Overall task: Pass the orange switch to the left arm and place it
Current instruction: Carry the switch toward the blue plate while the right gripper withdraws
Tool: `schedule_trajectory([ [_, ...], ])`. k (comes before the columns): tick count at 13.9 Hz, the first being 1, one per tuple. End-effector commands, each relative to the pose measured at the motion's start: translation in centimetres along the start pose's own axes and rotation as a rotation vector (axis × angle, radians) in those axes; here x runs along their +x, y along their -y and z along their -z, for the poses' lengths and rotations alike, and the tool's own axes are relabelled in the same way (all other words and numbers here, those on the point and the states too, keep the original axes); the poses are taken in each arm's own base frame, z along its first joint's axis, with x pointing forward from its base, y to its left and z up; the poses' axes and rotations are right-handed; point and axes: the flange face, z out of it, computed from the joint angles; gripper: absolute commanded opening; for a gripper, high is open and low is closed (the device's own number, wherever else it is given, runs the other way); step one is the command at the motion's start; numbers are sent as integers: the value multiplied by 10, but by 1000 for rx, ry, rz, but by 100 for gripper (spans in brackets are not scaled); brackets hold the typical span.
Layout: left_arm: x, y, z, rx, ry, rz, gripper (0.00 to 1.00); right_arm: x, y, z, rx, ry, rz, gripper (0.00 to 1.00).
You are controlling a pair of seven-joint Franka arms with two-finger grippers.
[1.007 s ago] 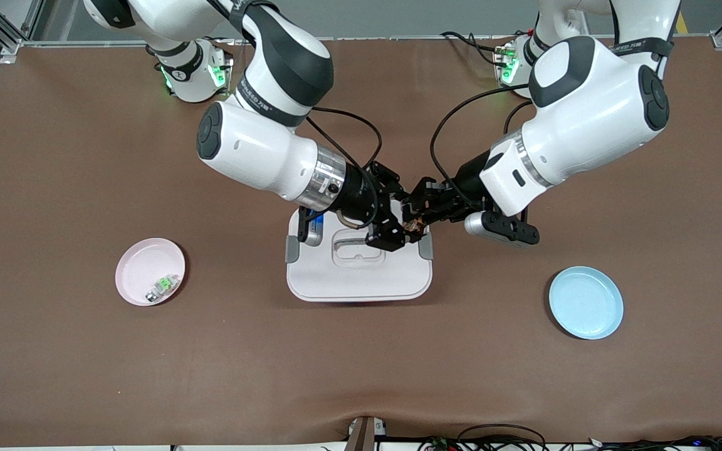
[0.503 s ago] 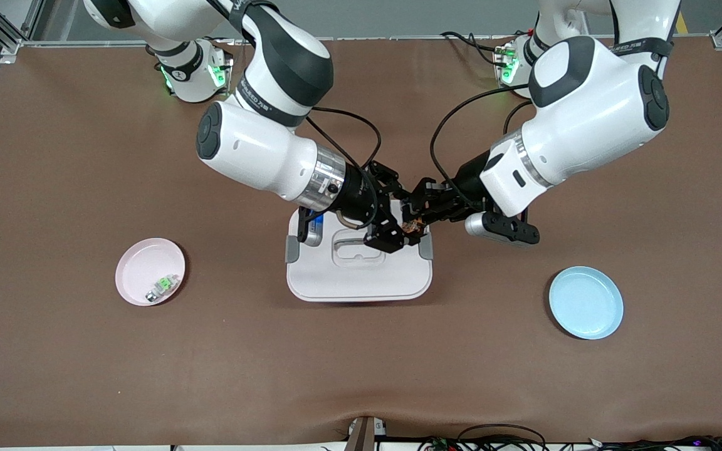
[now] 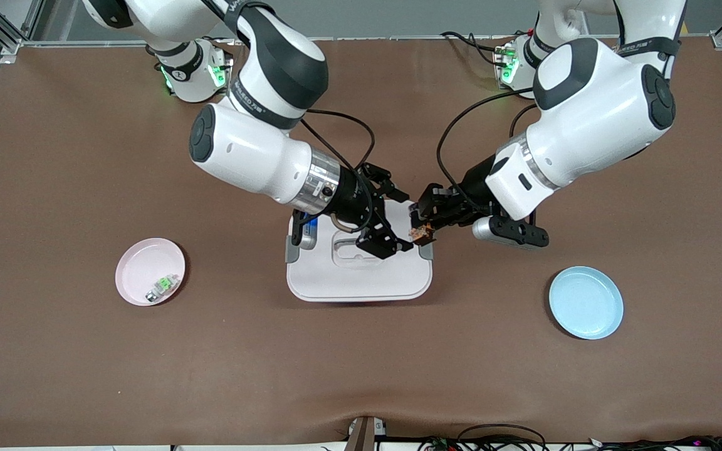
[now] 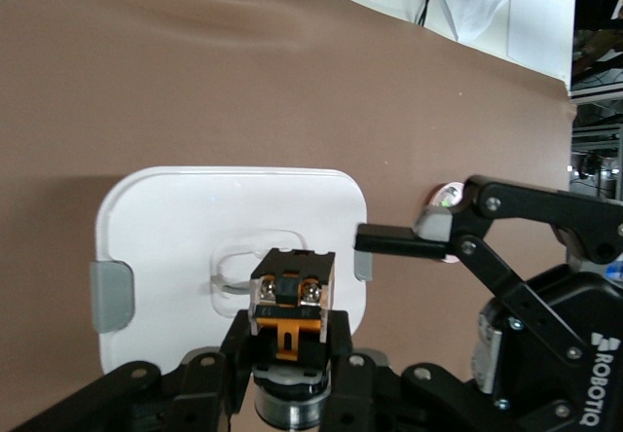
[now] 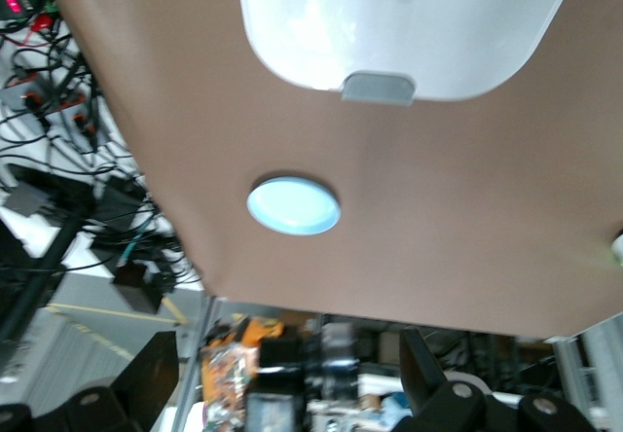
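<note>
The orange switch (image 3: 422, 234) hangs over the white box (image 3: 342, 279), at the edge toward the left arm's end. My left gripper (image 3: 420, 230) is shut on it. In the left wrist view the orange switch (image 4: 292, 301) sits clamped in the left gripper (image 4: 292, 333), above the box (image 4: 165, 223). My right gripper (image 3: 406, 220) stands open over the box's lid, just beside the switch and apart from it. One of its fingers (image 4: 399, 242) shows in the left wrist view. In the right wrist view the right gripper (image 5: 290, 378) gapes wide, and the switch shows only as an orange blur.
A pink plate (image 3: 138, 260) holding a small green-and-clear component (image 3: 162, 287) lies toward the right arm's end. A blue plate (image 3: 585, 302) lies toward the left arm's end, also in the right wrist view as the blue plate (image 5: 292, 205). Cables trail from both wrists.
The right gripper has opened and let go of the switch, then drawn back a little. The left gripper, still shut on the switch, has shifted slightly toward the left arm's end.
</note>
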Motion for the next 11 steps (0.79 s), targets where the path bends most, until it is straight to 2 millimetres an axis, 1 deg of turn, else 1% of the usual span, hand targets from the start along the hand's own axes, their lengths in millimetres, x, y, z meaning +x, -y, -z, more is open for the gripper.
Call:
schedule_trajectory([
  [1, 13, 15, 16, 53, -34, 3, 0, 23, 7, 14, -111, -14, 122, 100],
  [3, 22, 34, 21, 111, -44, -4, 0, 48, 12, 31, -193, -24, 204, 100],
  [5, 31, 60, 29, 168, -30, 6, 0, 74, 20, 52, -234, -51, 227, 100],
  [6, 35, 74, 33, 213, -26, -2, 0, 79, 20, 63, -259, -84, 279, 100],
  [8, 44, 97, 36, 242, -22, -7, 0, 106, 22, 79, -331, -138, 386, 100],
  [9, 44, 103, 33, 261, -3, -19, 0, 115, 23, 90, -354, -147, 419, 100],
  [10, 49, 119, 33, 307, -2, -25, 0, 116, 23, 111, -360, -163, 447, 100],
  [11, 55, 137, 39, 347, -8, -25, 0, 122, 25, 124, -367, -188, 485, 100],
])
